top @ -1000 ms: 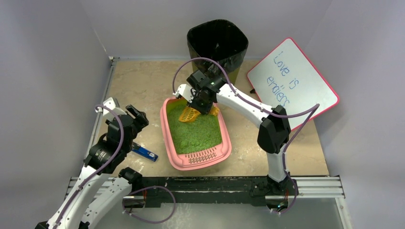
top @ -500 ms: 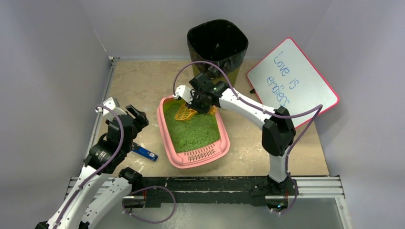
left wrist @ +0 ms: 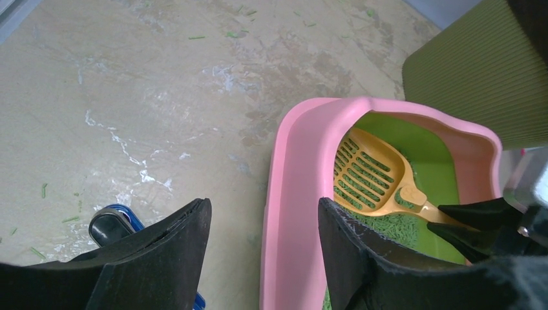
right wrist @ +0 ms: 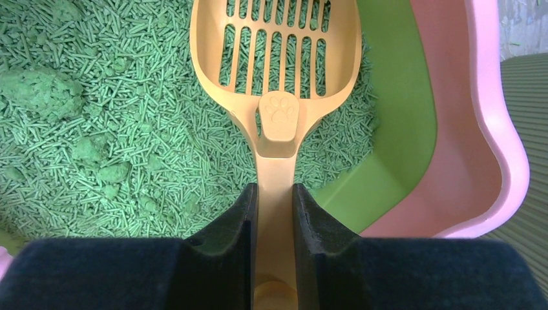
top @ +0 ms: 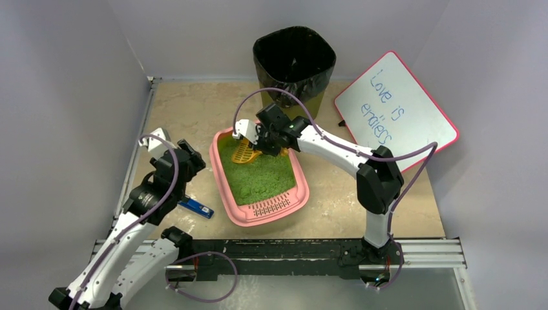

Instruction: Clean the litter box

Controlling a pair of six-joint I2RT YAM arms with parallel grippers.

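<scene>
Gripping the orange slotted scoop (right wrist: 278, 116) by its handle, the right arm's fingers (right wrist: 229, 226) hold its head over the green litter (right wrist: 129, 148) at the far end of the pink litter box (top: 271, 210). This box sits mid-tabletop (top: 187, 110), near the olive bin (top: 294, 58), which should make for short dumps. The left arm's fingers (left wrist: 161, 258) are spread and empty beside the box's left wall, probably to brace it.
</scene>
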